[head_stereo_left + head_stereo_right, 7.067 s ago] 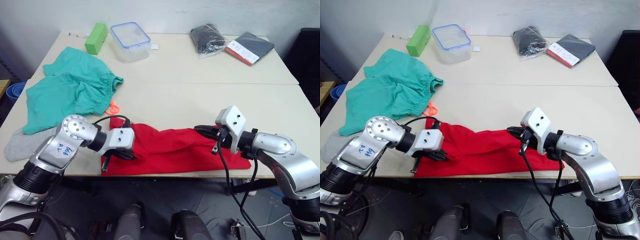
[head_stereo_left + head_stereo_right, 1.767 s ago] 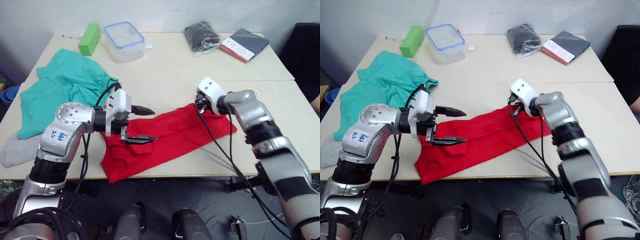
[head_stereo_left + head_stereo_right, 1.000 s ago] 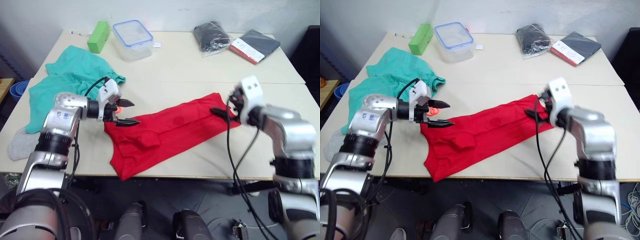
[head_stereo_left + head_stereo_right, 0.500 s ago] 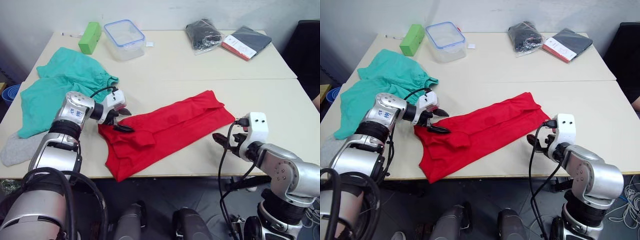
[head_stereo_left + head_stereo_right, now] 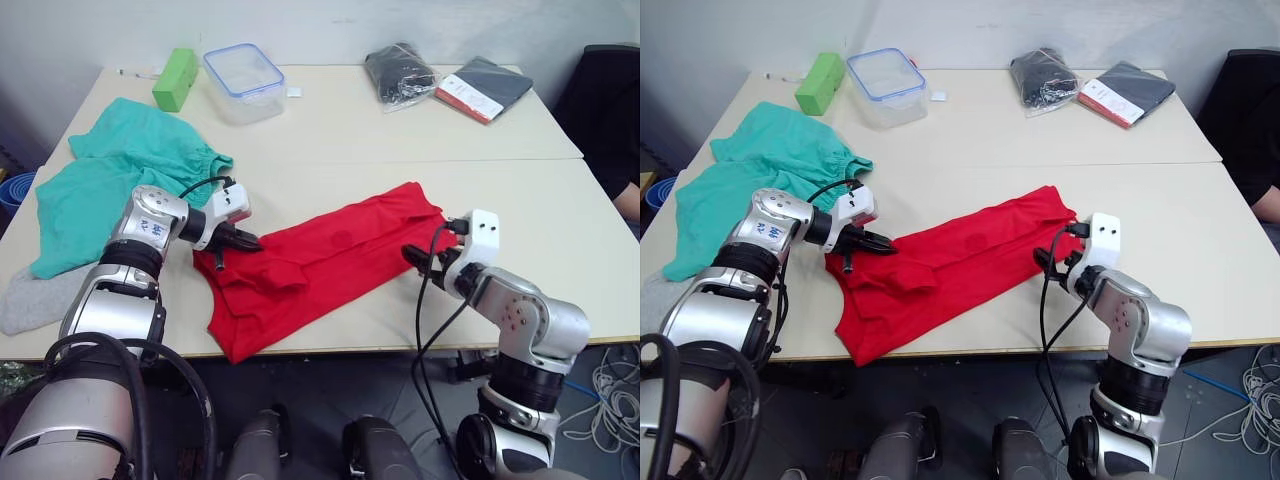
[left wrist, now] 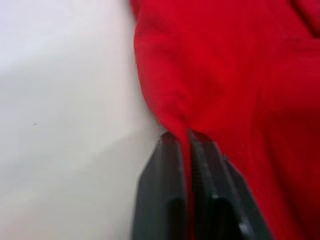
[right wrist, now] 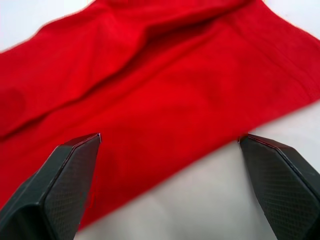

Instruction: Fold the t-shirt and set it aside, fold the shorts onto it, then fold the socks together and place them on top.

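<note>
So the left gripper (image 6: 186, 145) is now clamped shut on a pinch of the t-shirt (image 5: 320, 262) at its left end; half a second back its fingers were parted over that edge. The right gripper (image 7: 172, 145) has swung back in, spread wide and empty, nosing at the shirt's right end. Looks like both ends are getting set for the next fold. The shirt's a long folded strip lying diagonally on the table (image 5: 350, 130), near-left to far-right, with the shorts (image 5: 120, 170) off to its left.
</note>
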Robot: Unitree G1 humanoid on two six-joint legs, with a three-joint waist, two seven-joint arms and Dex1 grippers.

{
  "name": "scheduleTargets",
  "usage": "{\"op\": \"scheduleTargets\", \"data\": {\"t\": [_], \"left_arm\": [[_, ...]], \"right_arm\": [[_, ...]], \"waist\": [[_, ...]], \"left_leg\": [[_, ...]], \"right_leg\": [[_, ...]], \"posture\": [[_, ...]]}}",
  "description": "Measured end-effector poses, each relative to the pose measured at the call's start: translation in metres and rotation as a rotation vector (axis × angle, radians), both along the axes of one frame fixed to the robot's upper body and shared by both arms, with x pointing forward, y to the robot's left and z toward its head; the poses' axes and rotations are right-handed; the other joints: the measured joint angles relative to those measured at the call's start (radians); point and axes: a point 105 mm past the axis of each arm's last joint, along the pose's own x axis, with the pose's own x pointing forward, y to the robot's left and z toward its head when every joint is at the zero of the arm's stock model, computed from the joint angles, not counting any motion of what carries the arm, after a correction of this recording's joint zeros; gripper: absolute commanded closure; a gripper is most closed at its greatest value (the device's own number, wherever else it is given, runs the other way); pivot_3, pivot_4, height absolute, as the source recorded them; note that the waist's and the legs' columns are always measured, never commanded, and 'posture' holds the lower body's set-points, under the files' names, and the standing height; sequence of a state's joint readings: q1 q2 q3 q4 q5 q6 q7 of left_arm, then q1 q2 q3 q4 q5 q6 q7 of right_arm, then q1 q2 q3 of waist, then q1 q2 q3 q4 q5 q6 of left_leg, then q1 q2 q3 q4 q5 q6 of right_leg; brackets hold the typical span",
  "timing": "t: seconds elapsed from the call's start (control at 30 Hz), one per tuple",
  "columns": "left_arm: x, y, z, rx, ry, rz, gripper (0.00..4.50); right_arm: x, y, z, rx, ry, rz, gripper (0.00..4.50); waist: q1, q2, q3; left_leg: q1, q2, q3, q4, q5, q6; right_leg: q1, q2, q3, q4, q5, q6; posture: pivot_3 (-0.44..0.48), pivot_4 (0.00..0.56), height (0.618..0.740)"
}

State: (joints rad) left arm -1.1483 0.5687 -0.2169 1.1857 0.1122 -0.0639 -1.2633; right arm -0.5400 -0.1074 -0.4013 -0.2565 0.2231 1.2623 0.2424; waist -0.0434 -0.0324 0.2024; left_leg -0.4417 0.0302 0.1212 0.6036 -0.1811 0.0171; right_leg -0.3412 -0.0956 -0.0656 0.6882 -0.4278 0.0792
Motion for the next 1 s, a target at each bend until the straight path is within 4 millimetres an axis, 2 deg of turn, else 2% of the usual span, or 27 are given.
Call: {"op": "scheduleTargets", "data": {"t": [0.13,0.2,0.23,0.37,0.57,0.67,0.8,0.9,1.0], "left_arm": [[-0.002,0.001,-0.001,-0.01,0.015,-0.001,4.5],[-0.004,0.001,-0.002,-0.016,0.021,-0.008,4.5],[-0.004,0.001,-0.003,-0.02,0.026,-0.007,4.5],[-0.01,0.001,-0.006,-0.065,0.06,0.005,4.5],[-0.031,-0.004,-0.017,-0.185,0.088,0.049,4.5],[-0.043,-0.012,-0.021,-0.23,0.106,0.097,4.5],[-0.059,-0.026,-0.025,-0.254,0.109,0.163,4.5],[-0.071,-0.04,-0.029,-0.284,0.13,0.22,4.5],[-0.083,-0.053,-0.032,-0.316,0.161,0.261,4.5]], "right_arm": [[0.006,-0.003,-0.004,-0.083,-0.002,0.016,1.98],[0.009,-0.006,-0.005,-0.098,-0.002,0.014,2.81],[0.01,-0.006,-0.005,-0.1,-0.001,0.014,3.07],[0.025,-0.002,0.0,-0.117,0.0,0.053,4.38],[0.067,0.009,0.024,-0.19,-0.049,0.13,4.48],[0.087,0.012,0.041,-0.221,-0.095,0.138,4.48],[0.107,0.021,0.054,-0.262,-0.132,0.15,4.48],[0.116,0.026,0.056,-0.294,-0.148,0.15,4.48],[0.12,0.03,0.048,-0.326,-0.145,0.15,4.48]], "waist": [[-0.004,-0.002,-0.001],[-0.007,-0.003,-0.002],[-0.009,-0.003,-0.002],[-0.015,-0.003,-0.002],[-0.016,-0.002,-0.001],[-0.016,-0.001,-0.001],[-0.011,-0.001,-0.001],[-0.009,-0.001,-0.001],[-0.008,-0.001,-0.001]], "left_leg": [[0.0,0.0,0.0,0.0,0.0,0.0],[0.001,0.0,0.0,0.0,0.0,0.0],[0.001,0.0,0.0,0.0,0.0,0.0],[0.001,0.0,0.001,0.0,0.0,0.0],[0.002,0.0,0.002,0.0,0.0,-0.001],[0.002,0.0,0.001,0.0,0.0,-0.001],[0.002,0.0,0.0,0.0,0.0,0.0],[0.002,-0.001,-0.001,0.0,0.0,0.0],[0.002,0.0,-0.001,0.0,0.0,0.0]], "right_leg": [[0.0,0.0,0.0,0.0,0.0,0.0],[0.0,0.0,0.0,0.0,0.0,0.0],[0.0,0.0,0.0,0.0,0.0,0.0],[0.0,0.0,0.0,0.001,0.0,-0.001],[0.0,-0.001,0.002,0.001,0.0,-0.001],[0.0,0.0,0.003,0.001,0.0,-0.001],[0.002,0.0,0.003,0.001,0.0,-0.001],[0.003,0.0,0.004,0.0,0.0,-0.001],[0.003,0.0,0.004,0.0,0.0,-0.001]], "posture": [[0.0,0.15,0.74],[0.0,0.15,0.74],[0.0,0.15,0.74],[0.0,0.15,0.74],[0.0,0.15,0.74],[0.0,0.15,0.74],[0.0,0.15,0.74],[0.0,0.15,0.74],[0.0,0.15,0.74]]}}
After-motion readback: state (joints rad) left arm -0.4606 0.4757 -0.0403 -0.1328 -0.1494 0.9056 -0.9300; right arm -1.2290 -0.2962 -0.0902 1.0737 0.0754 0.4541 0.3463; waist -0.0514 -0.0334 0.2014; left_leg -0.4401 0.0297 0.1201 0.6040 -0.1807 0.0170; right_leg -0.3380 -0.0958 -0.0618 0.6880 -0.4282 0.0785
